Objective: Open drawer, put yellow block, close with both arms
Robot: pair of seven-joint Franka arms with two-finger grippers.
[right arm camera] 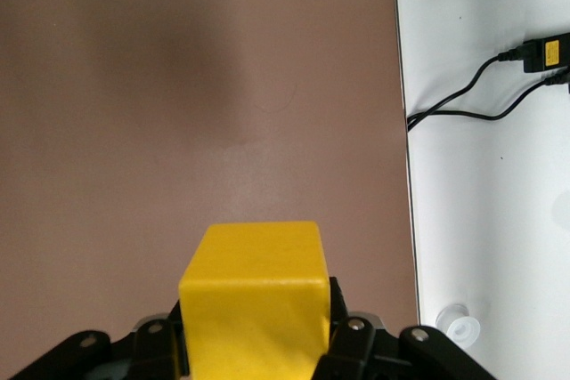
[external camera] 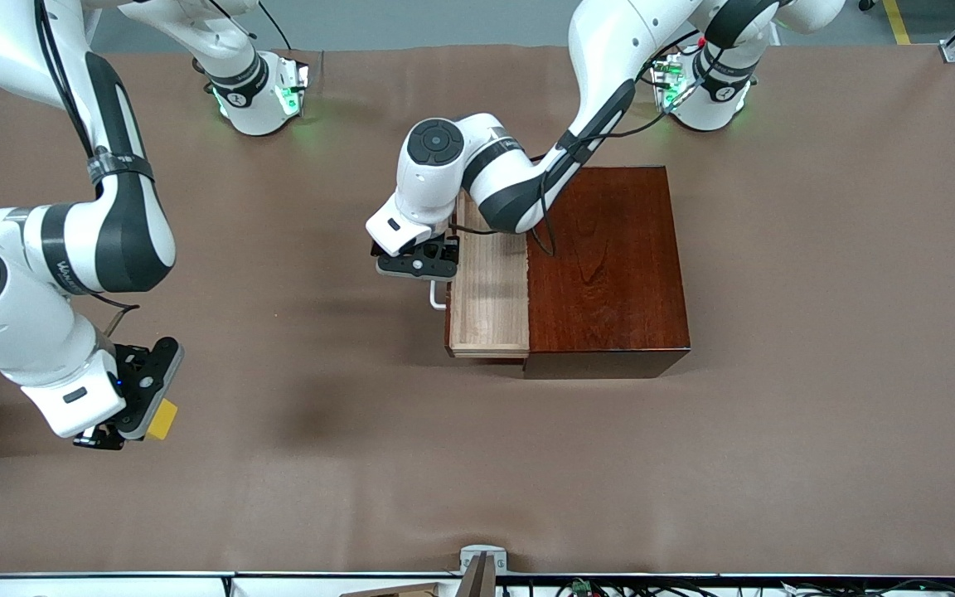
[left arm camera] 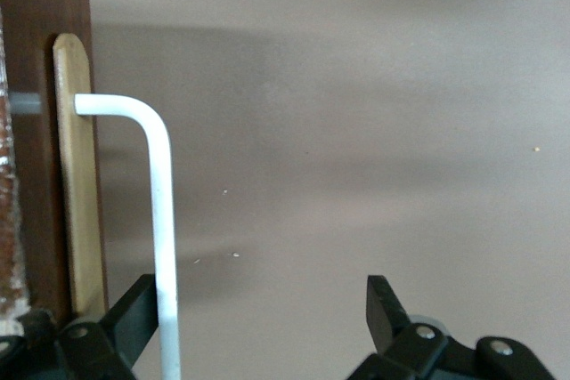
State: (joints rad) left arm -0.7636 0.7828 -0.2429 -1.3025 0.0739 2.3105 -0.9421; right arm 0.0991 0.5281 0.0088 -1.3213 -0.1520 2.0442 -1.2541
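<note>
A: Two tools logged. Right tool [external camera: 133,414] up over the tabletop [external camera: 361,464] at the right arm's end, clamped on the yellow block [right arm camera: 254,300].

B: Left tool [left arm camera: 258,327]?

A: Fingers spread around the white handle [left arm camera: 160,220], one finger touching it. Drawer [external camera: 487,290] partly out of the reddish-brown box [external camera: 606,265].

On my right arm [external camera: 117,240], the dark band of the forearm carries pale lettering, too small and slanted for me to read with any certainty. I also find a yellow label on a black cable plug here.
</note>
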